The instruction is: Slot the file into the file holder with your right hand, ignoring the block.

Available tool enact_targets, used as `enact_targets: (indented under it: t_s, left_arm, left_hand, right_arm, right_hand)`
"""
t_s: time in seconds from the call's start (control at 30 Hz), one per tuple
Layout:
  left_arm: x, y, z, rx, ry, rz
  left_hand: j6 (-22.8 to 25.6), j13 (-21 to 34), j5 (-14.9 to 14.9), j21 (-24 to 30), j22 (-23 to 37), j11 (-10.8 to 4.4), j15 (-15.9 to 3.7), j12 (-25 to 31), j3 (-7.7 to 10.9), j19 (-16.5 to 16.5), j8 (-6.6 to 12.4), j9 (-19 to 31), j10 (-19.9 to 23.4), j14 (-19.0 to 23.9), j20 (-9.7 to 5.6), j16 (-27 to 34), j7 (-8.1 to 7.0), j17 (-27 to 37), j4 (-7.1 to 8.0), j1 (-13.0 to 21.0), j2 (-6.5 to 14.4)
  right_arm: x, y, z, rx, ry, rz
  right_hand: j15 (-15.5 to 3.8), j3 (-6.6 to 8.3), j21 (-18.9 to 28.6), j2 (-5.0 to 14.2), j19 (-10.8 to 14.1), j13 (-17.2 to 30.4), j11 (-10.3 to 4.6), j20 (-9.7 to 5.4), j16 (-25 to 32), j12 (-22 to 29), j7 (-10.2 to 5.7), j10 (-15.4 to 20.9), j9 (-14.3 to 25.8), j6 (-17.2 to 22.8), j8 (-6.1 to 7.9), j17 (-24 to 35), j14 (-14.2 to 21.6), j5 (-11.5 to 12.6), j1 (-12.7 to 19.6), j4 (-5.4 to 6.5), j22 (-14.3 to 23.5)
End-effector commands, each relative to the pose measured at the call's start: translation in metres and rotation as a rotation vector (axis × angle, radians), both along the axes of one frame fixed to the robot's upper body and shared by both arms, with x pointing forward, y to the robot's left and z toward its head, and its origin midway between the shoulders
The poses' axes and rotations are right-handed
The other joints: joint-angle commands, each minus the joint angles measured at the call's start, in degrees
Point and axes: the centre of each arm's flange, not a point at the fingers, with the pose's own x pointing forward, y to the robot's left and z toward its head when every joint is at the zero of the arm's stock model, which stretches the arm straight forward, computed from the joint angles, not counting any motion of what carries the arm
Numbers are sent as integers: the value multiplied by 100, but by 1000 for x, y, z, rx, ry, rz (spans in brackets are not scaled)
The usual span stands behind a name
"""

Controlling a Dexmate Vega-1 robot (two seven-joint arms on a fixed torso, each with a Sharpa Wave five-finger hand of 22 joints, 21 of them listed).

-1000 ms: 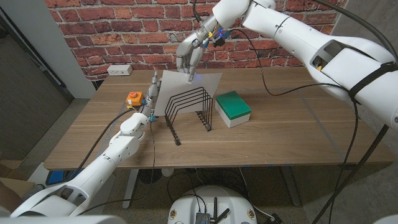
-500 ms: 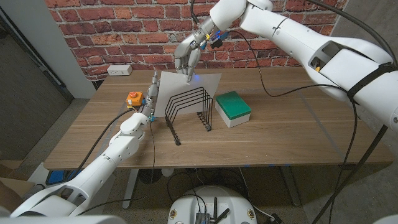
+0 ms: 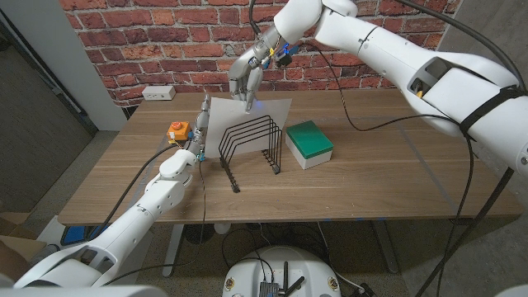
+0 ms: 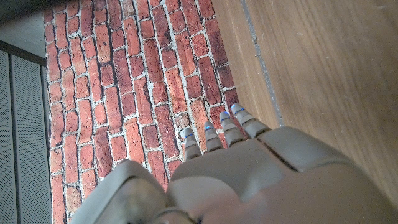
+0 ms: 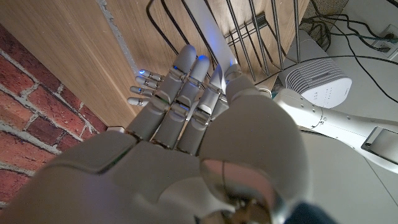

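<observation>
While the right hand [image 3: 247, 79] is pinching the top edge of the file [image 3: 247, 124], that white sheet is standing upright among the wires of the holder [image 3: 252, 145], toward its far end, with its upper part rising above the loops. From the right wrist view, the fingers [image 5: 186, 81] are lying close together along the sheet's thin edge [image 5: 208, 37], with the holder's black wires [image 5: 261, 37] on either side.

Holder: black wire rack, sitting near the middle of the table [image 3: 379, 181], its loops running in a row from the far side toward the near edge.

Left hand [image 3: 200, 125]: standing just beside the holder's left side, fingers pointing level toward the brick wall and held straight and close together, gripping nothing. In the left wrist view its fingertips [image 4: 217, 134] are showing against the table edge and the brick wall [image 4: 124, 93]. Whether it is touching the file or the rack, I cannot tell.

Block [image 3: 309, 143]: green top on a white base, lying just right of the holder, apart from both hands.

Orange box [image 3: 179, 130]: sitting on the table left of the left hand.

White outlet strip [image 3: 158, 92]: lying at the table's far left edge, against the wall.
</observation>
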Motion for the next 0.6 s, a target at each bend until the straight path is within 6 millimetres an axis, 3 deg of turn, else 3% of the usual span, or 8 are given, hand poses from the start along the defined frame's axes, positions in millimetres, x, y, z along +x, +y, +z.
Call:
enact_targets:
  t_s: [0.03, 0.6]
  left_arm:
    - [0, 0, 0, 1, 0, -1]
    - [0, 0, 0, 1, 0, -1]
  left_hand:
    - [1, 31, -10, 14, 30, -54, 9, 17, 40, 52, 15, 27, 8, 58, -5, 33, -31, 13, -7, -24, -28]
    - [-1, 31, -11, 14, 30, -53, 8, 16, 44, 54, 14, 27, 5, 61, -3, 35, -31, 13, -7, -24, -29]
  right_arm:
    - [-1, 2, -4, 7, -20, -11]
    - [-4, -1, -3, 24, -40, -13]
  right_hand:
    - [-537, 47, 44, -4, -31, 13, -31, -549, 16, 22, -87, -27, 25, 48, 0, 18, -62, 32, 74, -57, -2]
    - [-504, -142, 39, -296, -158, -59, 25, -477, -16, -136, -12, -477, 38, -392, -178, 50, -290, 29, -89, -32, -24]
